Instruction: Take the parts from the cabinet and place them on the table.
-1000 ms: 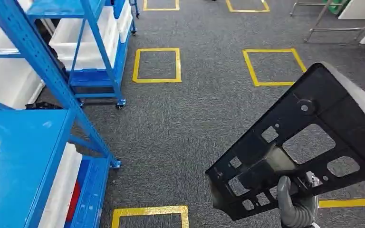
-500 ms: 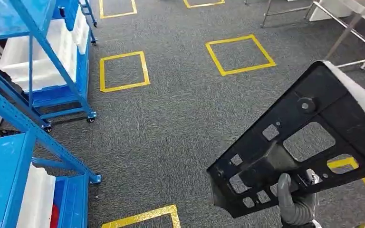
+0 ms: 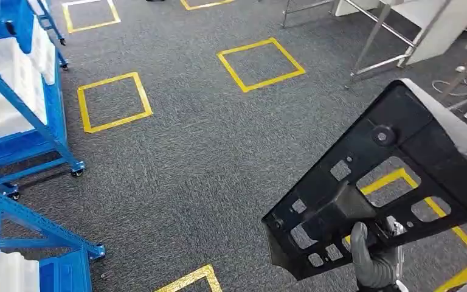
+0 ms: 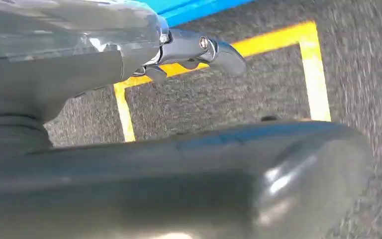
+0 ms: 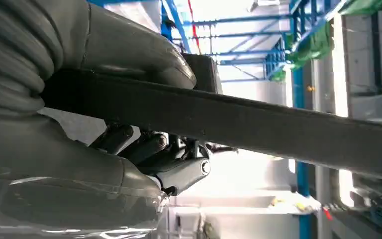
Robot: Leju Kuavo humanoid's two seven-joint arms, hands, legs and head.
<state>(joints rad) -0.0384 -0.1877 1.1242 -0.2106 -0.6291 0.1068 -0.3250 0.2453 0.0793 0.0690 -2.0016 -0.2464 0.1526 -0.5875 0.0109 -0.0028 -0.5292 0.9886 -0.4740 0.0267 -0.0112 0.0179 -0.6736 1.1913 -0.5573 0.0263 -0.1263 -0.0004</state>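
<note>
Head view: the right hand [image 3: 374, 261] grips a black part [image 3: 395, 182] low at the right, above grey carpet [image 3: 207, 164].
Part: flat black panel with square and rounded cut-outs, tilted, its far corner raised toward the upper right; held off the floor, well apart from the racks.
Right fingers: thumb [image 5: 129, 45] pressed on one face of the panel's edge [image 5: 258, 122], darker fingers [image 5: 179, 159] curled under the other face.
Left hand: grey hand [image 4: 54, 69] over the carpet; fingers [image 4: 214, 50] stretched out, holding nothing.
Floor: yellow tape squares [image 3: 112, 100].
Racks: blue shelving [image 3: 18, 103] with white bins [image 3: 3, 97] at the left.
Table: metal legs [image 3: 377, 36] at the upper right.
</note>
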